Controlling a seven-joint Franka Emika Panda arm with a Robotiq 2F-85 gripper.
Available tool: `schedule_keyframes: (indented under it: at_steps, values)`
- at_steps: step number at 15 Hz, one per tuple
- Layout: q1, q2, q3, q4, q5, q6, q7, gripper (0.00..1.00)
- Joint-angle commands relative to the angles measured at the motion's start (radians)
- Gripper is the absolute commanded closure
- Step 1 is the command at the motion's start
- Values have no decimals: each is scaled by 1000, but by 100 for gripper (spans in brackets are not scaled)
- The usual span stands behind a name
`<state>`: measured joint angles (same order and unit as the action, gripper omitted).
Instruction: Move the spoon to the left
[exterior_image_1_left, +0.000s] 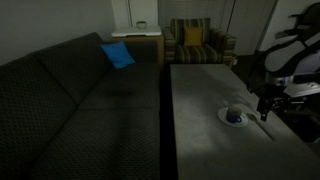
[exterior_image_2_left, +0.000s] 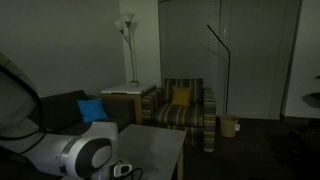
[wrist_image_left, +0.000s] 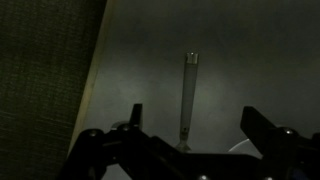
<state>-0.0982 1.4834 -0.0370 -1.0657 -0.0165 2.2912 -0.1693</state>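
Dark woven sofa (wrist_image_left: 40, 70) edges the grey table (wrist_image_left: 140, 60) on the left, the pale silvery spoon (wrist_image_left: 187, 90) lies on it between the widely spread fingers of the gripper (wrist_image_left: 190, 115), and a white saucer (exterior_image_1_left: 224, 118) carrying a blue cup (exterior_image_1_left: 234, 114) sits just beside.

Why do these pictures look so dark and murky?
The room is dim. In an exterior view the saucer is just a pale patch; in an exterior view the near arm looks soft and blurred; in the wrist view the spoon glints faintly, fingers near-black.
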Motion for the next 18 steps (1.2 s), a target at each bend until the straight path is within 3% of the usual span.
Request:
schedule_keyframes:
  at_steps: [1,6,12,15,18]
  values:
    - [-34,1,56,-53,-3,19,-85,0]
    - [-16,4,43,-56,-5,-12,-53,0]
    - [85,-68,-33,-207,-75,245,-14,0]
    - [141,-89,-95,-265,-109,342,32,0]
    - [155,-116,-115,-327,-107,405,20,0]
